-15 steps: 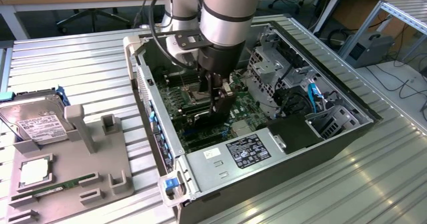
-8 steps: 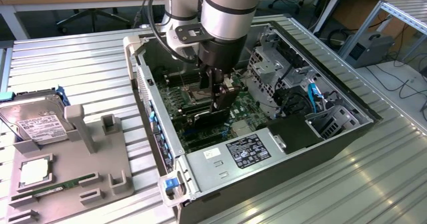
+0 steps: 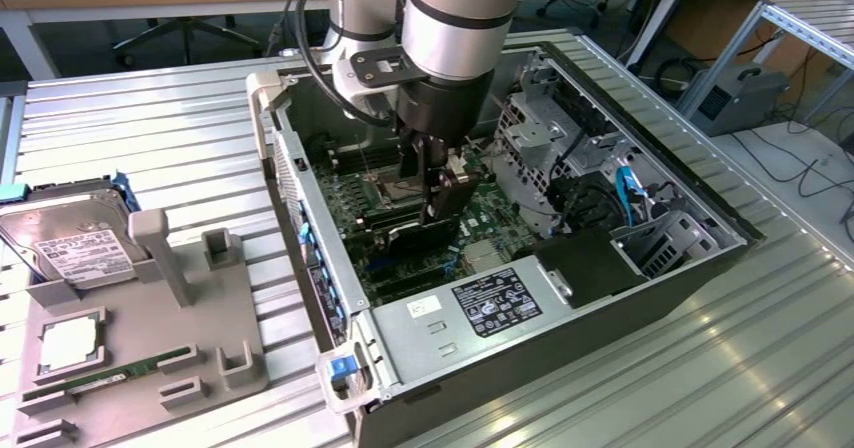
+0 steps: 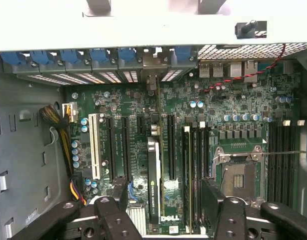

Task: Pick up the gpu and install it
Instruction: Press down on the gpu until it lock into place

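Observation:
The gpu [image 4: 153,175] is a thin black card standing on edge in a motherboard slot, its silver bracket end toward the case's rear slot covers [image 4: 151,67]. My gripper [image 4: 163,200] is open just above it. Its two black fingers [image 4: 118,192] straddle the card with a gap on each side and touch nothing. In the exterior view the gripper [image 3: 441,206] reaches down into the open computer case [image 3: 400,338], right over the gpu [image 3: 414,240].
Inside the case are the empty CPU socket [image 4: 241,177], memory slots, the power supply [image 3: 501,298] and a drive cage [image 3: 534,133]. On the exterior view's left, a grey tray [image 3: 187,298] holds a hard drive [image 3: 74,243], a CPU [image 3: 67,343] and a memory stick [image 3: 107,376].

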`<state>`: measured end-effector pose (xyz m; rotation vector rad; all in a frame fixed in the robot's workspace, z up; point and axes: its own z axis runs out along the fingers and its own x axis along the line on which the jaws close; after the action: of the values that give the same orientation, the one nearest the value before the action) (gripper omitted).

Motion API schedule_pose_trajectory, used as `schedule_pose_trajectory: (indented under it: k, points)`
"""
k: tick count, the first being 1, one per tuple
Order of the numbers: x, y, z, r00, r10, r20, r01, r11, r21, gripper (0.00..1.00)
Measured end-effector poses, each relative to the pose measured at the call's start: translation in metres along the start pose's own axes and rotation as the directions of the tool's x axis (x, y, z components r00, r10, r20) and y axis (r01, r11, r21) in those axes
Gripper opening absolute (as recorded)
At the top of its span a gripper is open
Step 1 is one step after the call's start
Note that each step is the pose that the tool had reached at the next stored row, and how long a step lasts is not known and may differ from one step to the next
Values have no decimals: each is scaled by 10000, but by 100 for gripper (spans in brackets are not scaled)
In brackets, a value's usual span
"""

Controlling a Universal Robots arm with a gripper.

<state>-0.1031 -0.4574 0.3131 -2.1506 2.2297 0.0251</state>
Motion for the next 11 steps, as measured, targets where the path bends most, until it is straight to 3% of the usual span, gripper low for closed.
schedule_pose_trajectory:
  k: [2, 5, 8, 10, 11]
  points:
    - [0, 0, 0, 10000, 0, 0, 0, 10000, -1, 70]
    - [0, 0, 0, 10000, 0, 0, 0, 10000, 0, 50]
    - [0, 0, 0, 10000, 0, 0, 0, 10000, 0, 20]
    - [0, 0, 0, 10000, 0, 0, 0, 10000, 0, 11]
    - [0, 0, 0, 10000, 0, 0, 0, 10000, -1, 11]
